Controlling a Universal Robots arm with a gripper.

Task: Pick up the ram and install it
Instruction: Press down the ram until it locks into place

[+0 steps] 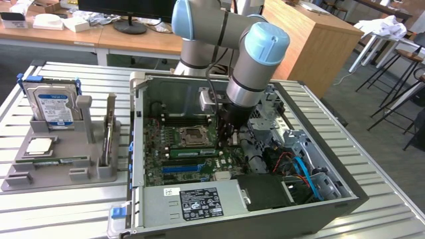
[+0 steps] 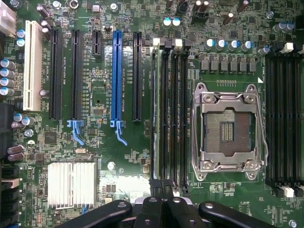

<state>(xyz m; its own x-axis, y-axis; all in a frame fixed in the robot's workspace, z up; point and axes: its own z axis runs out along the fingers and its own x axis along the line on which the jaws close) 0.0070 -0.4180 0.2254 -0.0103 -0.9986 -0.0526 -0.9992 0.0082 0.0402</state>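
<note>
Inside the open computer case (image 1: 345, 199), which lies on its side across the middle of the slatted metal surface (image 1: 371, 164), the arm reaches down and its claw (image 1: 226, 135) hangs low over the motherboard (image 1: 166, 172), next to the empty processor socket (image 1: 192, 134). From the wrist view the claw (image 2: 161, 202) sits at one end of the bank of four black memory slots that runs alongside the processor socket (image 2: 228, 126). The ram (image 2: 155, 114) appears as a thin pale green edge standing in the slot of that bank farthest from the socket, on the side nearest the long expansion slots, one of which is blue (image 2: 116, 76). In the exterior view the same ram (image 1: 192, 152) reads as a narrow green strip just beside the socket, toward the case's near edge, with the claw at its end on the exterior view's right. The claw is closed; whether it is touching the ram cannot be told. A finned silver heat sink (image 2: 71, 184) sits on the board beyond the expansion slots. Toward the surface's edge on the exterior view's left stands a gray holder (image 1: 59, 172) carrying an upright hard drive (image 1: 53, 104) with a blue-white label and a small square silver processor chip (image 1: 40, 145). A labelled power supply (image 1: 192, 201) fills the case's near corner.
</note>
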